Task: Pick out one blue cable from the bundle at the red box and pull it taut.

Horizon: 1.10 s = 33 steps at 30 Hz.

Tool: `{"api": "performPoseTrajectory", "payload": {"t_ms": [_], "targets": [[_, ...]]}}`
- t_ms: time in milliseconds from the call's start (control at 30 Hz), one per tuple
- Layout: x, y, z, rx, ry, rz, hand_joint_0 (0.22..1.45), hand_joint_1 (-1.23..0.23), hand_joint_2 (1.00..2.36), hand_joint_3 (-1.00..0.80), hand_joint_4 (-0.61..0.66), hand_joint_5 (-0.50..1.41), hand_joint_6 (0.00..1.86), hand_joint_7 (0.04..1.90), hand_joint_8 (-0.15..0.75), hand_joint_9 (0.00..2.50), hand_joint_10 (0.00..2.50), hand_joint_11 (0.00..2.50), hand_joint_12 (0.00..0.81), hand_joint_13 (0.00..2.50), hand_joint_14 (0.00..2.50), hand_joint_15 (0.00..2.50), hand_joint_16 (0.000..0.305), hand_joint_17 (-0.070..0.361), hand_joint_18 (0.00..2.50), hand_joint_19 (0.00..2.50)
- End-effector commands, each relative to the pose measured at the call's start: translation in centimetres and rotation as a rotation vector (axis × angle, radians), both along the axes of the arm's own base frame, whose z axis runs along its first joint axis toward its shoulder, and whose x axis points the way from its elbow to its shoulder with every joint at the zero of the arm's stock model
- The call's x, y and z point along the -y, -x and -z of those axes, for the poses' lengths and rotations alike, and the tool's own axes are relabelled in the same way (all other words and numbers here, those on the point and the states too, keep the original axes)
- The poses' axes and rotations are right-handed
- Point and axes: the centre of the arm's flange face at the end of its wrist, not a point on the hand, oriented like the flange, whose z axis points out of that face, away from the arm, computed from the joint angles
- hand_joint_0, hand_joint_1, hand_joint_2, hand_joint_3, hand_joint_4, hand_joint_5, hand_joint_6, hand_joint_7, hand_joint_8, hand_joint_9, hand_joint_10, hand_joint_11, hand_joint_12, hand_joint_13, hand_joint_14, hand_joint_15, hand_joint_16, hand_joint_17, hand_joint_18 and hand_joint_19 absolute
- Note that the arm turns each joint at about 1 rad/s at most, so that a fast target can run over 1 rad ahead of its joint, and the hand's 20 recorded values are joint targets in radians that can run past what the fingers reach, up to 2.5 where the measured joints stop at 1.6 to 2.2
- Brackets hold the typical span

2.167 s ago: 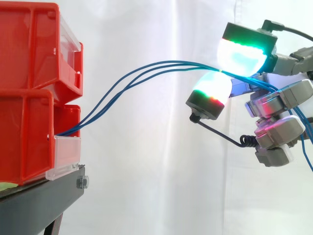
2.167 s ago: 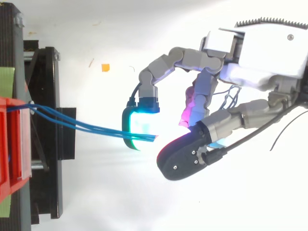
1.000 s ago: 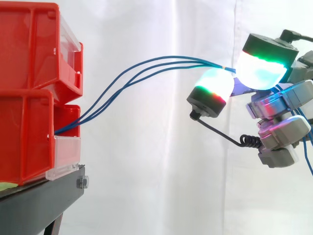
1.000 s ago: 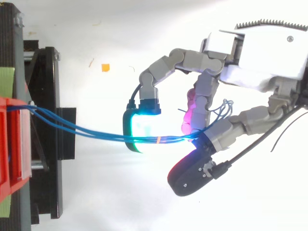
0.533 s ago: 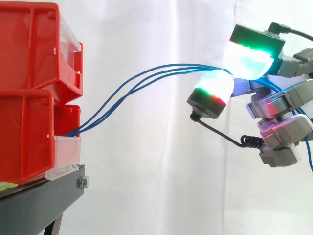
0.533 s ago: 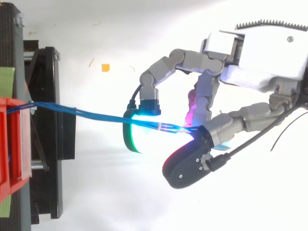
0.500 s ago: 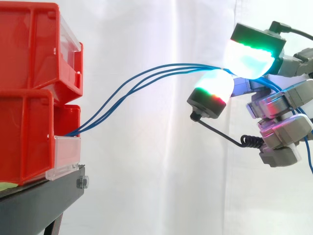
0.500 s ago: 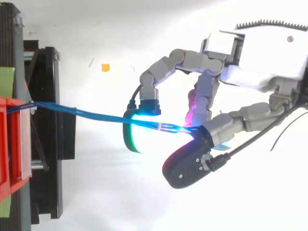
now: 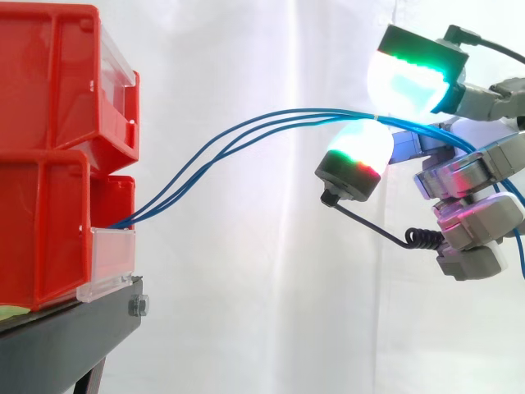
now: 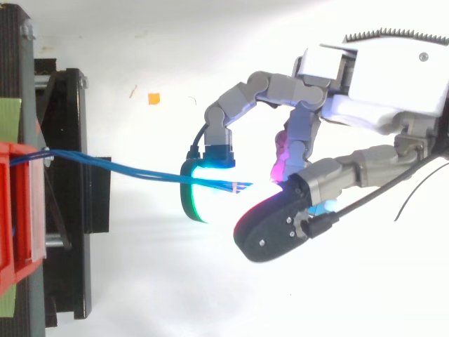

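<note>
While the blue cables (image 10: 140, 170) run together from the lower red box (image 9: 41, 230) at left to the hand (image 10: 379, 91) at right, I record its fingers (image 9: 357, 152) pinched on the bundle. None is singled out, and all arch upward in a curve. In my judgement, both separating and tautening are left to do.

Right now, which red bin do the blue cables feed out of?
The lower red bin: the blue cables leave its front just above the clear lip. The upper bin stacked on it has no cable at it.
</note>
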Motion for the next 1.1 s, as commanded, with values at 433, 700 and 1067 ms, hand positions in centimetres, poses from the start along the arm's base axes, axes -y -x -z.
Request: {"api": "performPoseTrajectory", "payload": {"t_ms": [433, 700, 1067], "targets": [[0.11, 0.02, -0.03, 0.0, 0.0, 0.003, 0.65, -0.73, 1.01, -0.38, -0.15, -0.11, 0.84, 1.06, 0.217, 1.68, 0.03, 1.5, 0.367, 1.34, 0.03, 1.04, 0.052, 0.117, 1.03, 0.97], [-0.02, -0.01, 0.08, -0.001, 0.0, 0.0, 0.82, -0.89, 1.0, -0.46, -0.35, -0.14, 0.92, 1.06, 0.207, 1.65, 0.03, 1.54, 0.348, 1.35, 0.03, 1.06, 0.05, 0.113, 0.99, 0.98], [-0.02, -0.01, 0.08, -0.002, 0.002, -0.001, 0.82, -0.91, 1.0, -0.5, -0.47, -0.12, 0.94, 1.15, 0.182, 1.69, 0.03, 1.53, 0.342, 1.36, 0.03, 1.05, 0.047, 0.105, 1.0, 0.92]]}}
